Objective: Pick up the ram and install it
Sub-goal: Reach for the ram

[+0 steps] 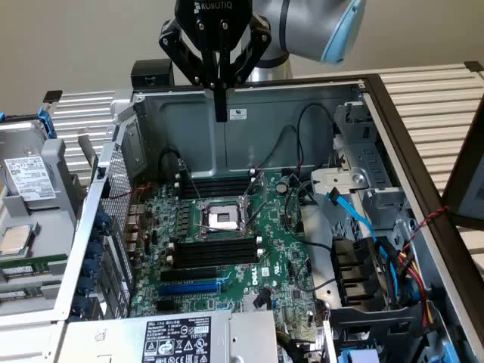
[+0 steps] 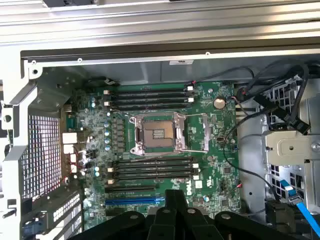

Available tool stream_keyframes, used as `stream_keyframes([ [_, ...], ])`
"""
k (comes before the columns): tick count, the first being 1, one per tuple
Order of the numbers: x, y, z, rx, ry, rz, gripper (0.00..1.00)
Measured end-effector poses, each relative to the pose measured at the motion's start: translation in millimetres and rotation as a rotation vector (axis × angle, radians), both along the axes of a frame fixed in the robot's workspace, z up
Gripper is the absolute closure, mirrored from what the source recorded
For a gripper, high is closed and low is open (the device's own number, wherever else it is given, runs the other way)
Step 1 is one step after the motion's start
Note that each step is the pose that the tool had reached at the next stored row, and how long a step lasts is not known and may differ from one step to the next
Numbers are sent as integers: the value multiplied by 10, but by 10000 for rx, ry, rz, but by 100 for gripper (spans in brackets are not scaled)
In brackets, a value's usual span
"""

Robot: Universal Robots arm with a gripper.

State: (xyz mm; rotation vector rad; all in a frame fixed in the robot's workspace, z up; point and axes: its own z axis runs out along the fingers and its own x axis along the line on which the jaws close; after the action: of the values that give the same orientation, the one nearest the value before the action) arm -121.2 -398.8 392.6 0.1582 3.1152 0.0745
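Currently: ram (image 1: 17,269), a narrow, flat green stick with a pale label, lying in the grey tray (image 1: 57,249) at the exterior view's left. It is outside the computer case (image 1: 302,106) and well apart from the hand (image 1: 221,113). Hand: fingers pressed together, gripping nothing, raised above the case's far wall. Wrist view adds the motherboard (image 2: 210,165) seen from above, with black slots (image 2: 150,170) on both sides of the CPU socket (image 2: 157,134) and a blue slot (image 2: 132,201).
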Motion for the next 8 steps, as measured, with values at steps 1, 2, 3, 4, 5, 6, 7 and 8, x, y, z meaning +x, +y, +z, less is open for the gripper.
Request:
stream_keyframes([
  [1,0,0,0,-1,0,-8,90],
  [2,0,0,0,0,0,-16,90],
  [3,0,0,0,0,0,-25,90],
  [4,0,0,0,0,0,-34,90],
  [5,0,0,0,0,0,-42,90],
  [6,0,0,0,0,0,-51,90],
  [7,0,0,0,0,0,-59,90],
  [8,0,0,0,0,0,-68,90],
])
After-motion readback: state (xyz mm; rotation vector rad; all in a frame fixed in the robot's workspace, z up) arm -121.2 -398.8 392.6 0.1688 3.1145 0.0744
